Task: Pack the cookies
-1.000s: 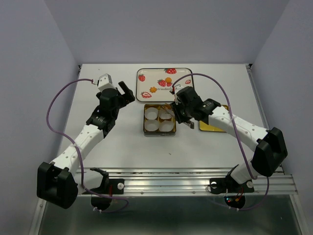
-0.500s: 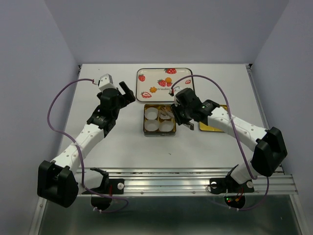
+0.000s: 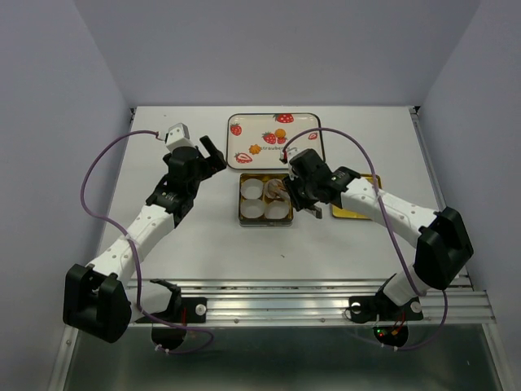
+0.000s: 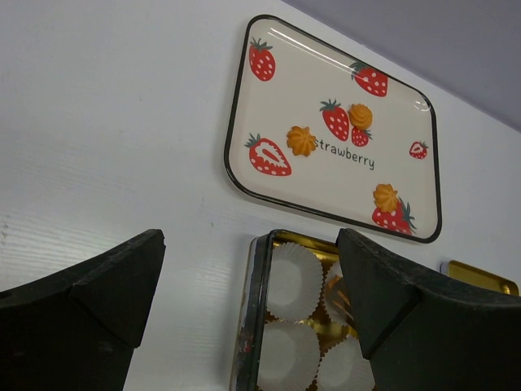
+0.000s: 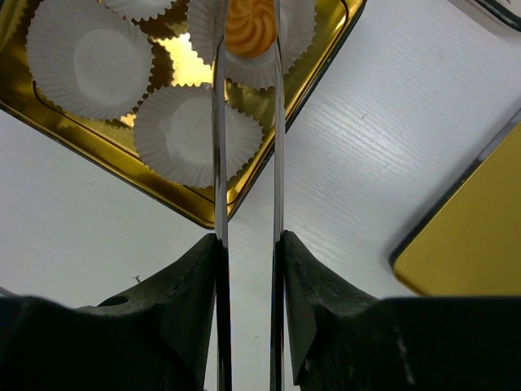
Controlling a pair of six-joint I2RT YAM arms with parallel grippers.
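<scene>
Three cookies (image 4: pixel 302 140), (image 4: pixel 360 116), (image 4: pixel 385 197) lie on the strawberry tray (image 4: pixel 244 98), which stands at the back (image 3: pixel 244 122). My right gripper (image 5: pixel 248 244) is shut on metal tongs (image 5: pixel 220 122). The tongs' tips pinch a fourth cookie (image 5: pixel 249 26) over the back right white paper cup (image 5: pixel 297 32) of the gold tin (image 5: pixel 187 208). In the top view this gripper (image 3: pixel 299 191) is at the tin's right side (image 3: pixel 241 204). My left gripper (image 4: pixel 251 244) is open and empty, left of the tin and above the table (image 3: pixel 210 155).
The tin holds several white pleated cups; the near ones (image 5: pixel 195 134), (image 5: pixel 85 61) are empty. The tin's gold lid (image 3: pixel 354 210) lies right of the tin, under my right arm, and shows in the right wrist view (image 5: pixel 472 244).
My right gripper has hardly moved with the tongs, still holding the cookie over the tin's back right cup. The left arm has hardly moved.
</scene>
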